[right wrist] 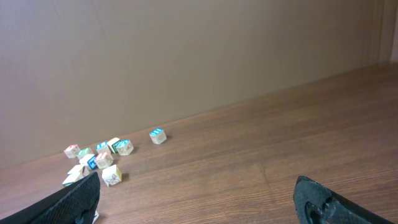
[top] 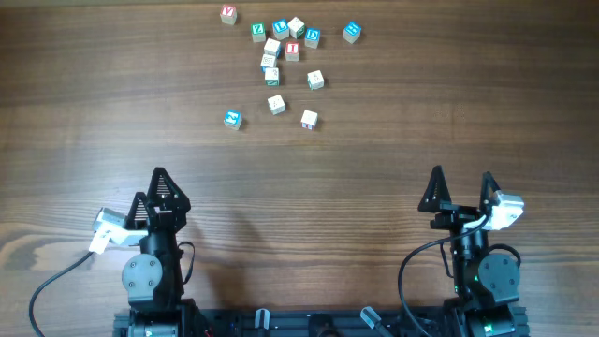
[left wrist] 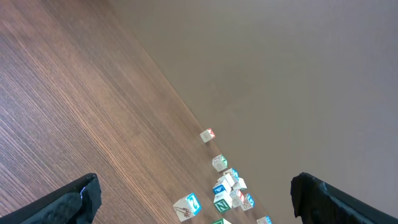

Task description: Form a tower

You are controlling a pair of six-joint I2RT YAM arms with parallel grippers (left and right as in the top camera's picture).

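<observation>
Near edge first: my left gripper [top: 150, 184] and right gripper [top: 461, 173] both stand wide, holding nothing. Far centre, no tower stands yet; I judge the loose cubes [top: 309, 119] there are unstacked.

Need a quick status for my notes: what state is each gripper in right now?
Left gripper: open, holding nothing.
Right gripper: open, holding nothing.

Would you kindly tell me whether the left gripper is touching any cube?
Apart. The overhead view shows bare tabletop between the open left gripper and the nearest cube.
</observation>
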